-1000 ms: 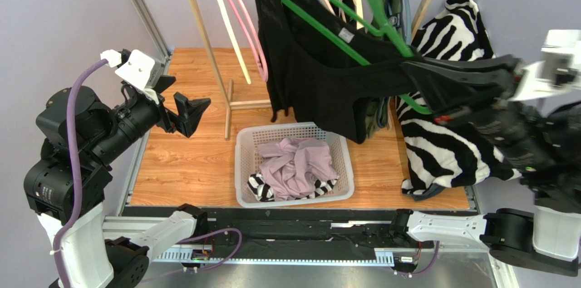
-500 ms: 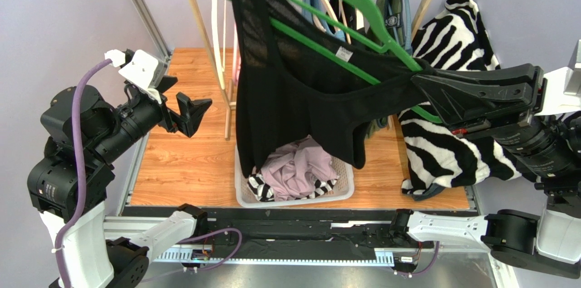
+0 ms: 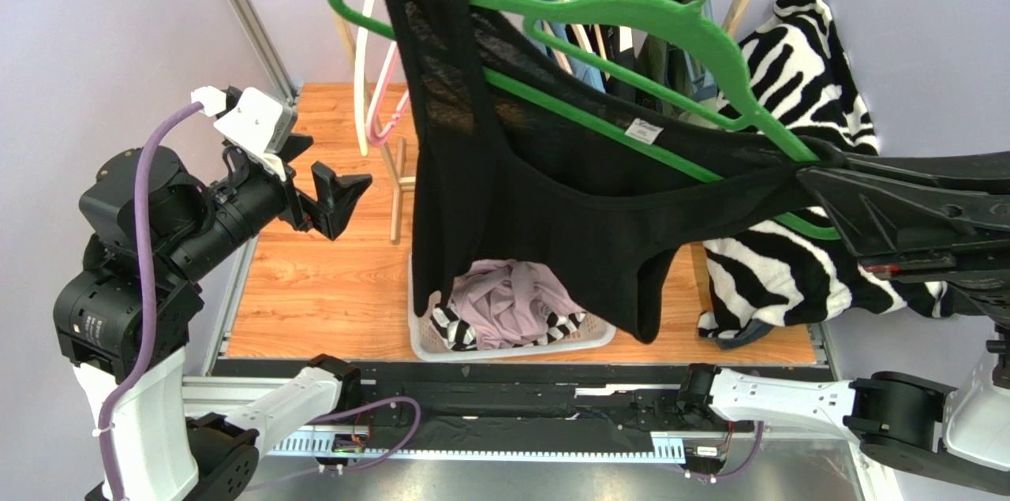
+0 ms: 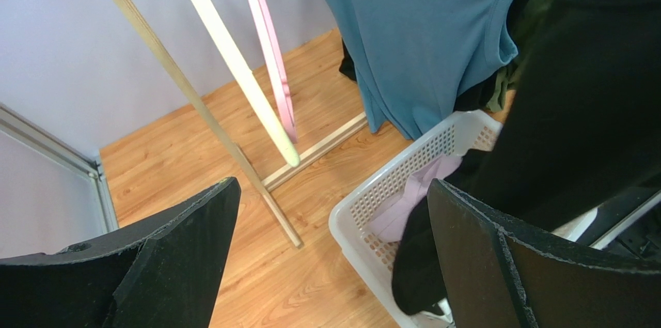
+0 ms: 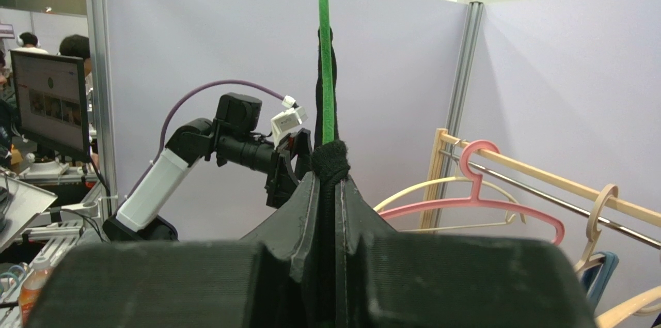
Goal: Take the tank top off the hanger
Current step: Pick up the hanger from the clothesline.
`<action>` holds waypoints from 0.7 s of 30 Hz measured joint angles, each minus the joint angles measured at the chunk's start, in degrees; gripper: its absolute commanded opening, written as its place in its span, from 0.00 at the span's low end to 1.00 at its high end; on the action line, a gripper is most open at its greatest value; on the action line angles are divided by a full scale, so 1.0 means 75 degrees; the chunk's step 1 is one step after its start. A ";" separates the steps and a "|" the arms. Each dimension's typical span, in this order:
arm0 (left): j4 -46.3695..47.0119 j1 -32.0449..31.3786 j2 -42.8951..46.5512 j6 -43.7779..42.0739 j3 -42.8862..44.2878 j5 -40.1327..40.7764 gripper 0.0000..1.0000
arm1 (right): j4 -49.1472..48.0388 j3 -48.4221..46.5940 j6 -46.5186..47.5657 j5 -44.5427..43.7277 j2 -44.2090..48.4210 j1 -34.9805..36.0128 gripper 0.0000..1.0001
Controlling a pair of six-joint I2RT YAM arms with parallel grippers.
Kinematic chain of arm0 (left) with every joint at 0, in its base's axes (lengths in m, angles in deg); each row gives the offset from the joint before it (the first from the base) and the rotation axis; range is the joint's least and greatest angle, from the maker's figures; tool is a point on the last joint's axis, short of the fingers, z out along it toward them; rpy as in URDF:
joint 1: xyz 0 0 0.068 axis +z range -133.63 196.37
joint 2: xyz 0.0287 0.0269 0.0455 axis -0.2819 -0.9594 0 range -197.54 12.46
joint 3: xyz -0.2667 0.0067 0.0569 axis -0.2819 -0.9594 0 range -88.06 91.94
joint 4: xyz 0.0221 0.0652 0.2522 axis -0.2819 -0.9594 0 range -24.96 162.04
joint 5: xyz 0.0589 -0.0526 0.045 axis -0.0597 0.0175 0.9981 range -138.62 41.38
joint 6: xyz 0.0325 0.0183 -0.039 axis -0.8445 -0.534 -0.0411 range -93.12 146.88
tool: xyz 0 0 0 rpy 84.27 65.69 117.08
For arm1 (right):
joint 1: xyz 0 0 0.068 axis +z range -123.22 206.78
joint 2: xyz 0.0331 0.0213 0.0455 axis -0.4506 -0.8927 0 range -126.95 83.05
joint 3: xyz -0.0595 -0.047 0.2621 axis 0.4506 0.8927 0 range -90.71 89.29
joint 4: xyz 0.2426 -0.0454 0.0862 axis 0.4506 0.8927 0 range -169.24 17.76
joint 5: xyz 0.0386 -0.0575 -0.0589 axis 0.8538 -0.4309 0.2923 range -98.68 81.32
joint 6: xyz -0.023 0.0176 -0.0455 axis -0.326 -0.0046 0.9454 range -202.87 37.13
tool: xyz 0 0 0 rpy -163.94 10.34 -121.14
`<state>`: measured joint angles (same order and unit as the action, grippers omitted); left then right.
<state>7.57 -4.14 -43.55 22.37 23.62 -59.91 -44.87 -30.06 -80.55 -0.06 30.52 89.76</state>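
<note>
The black tank top (image 3: 534, 211) is not yet off the green plastic hanger (image 3: 711, 37) — right gripper (image 3: 824, 179) pinches both, left gripper (image 3: 315, 173) gapes empty.

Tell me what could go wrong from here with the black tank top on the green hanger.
The right gripper is shut on the end of the green hanger with black tank top fabric pinched in, so that side may not slide free. The hanger's far tip looks near a pink hanger and could snag it. The open left gripper tugging hard could twist the hanger loose.
</note>
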 measured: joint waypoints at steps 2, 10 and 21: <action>0.0000 0.0000 -0.0003 -0.0017 -0.0003 0.0000 0.99 | -0.0064 -0.0003 0.0006 -0.0015 0.0041 0.0000 0.00; -0.0012 0.0003 0.0058 -0.0210 0.0047 -0.0356 0.99 | -0.0038 0.0979 0.0070 -0.0487 0.0055 0.0000 0.00; -0.0606 0.0003 0.0481 -0.1912 0.0385 -0.2658 0.99 | 0.0833 0.3217 0.0058 -0.0589 -0.0184 0.0000 0.00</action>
<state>3.03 -4.12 -39.95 8.03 26.50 -79.85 -38.62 -5.93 -80.11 -4.48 29.14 89.76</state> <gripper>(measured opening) 0.990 0.072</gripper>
